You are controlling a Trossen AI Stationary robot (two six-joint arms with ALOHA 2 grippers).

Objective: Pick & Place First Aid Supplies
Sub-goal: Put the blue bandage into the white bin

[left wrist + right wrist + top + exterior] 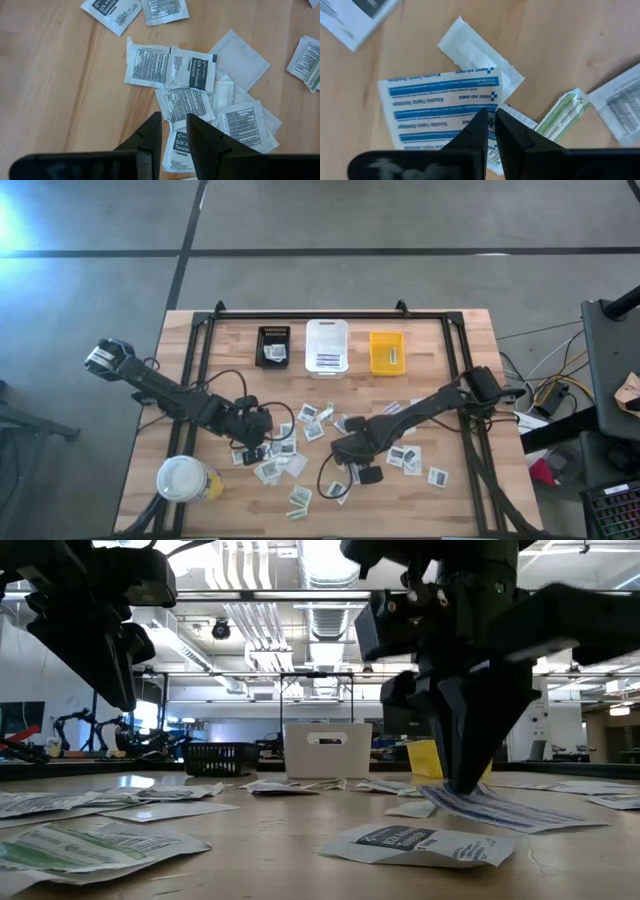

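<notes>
Many first aid supplies, small flat paper packets [300, 430], lie scattered on the wooden table [440, 340]. My right gripper [491, 119] points down near the table's middle, shut on a blue-striped white packet [440, 107]. A plain white packet [480, 52] and a yellow-green strip [565, 112] lie next to it. My left gripper [174, 125] hangs open above a cluster of white printed packets [192, 70] left of the middle and touches nothing. My right gripper pinches the blue-striped packet at its edge [487, 102], near one corner, between its two fingertips. The fingers [465, 775] come from above, pointing down. The rest of the packet [520, 812] lies flat on the table.
Three small bins stand in a row at the far edge: black [273, 345], white [326, 346], yellow [387, 352]. A large white-lidded cup [183, 478] stands at the near left. A black frame [330, 314] runs along the table's far side and both flanks.
</notes>
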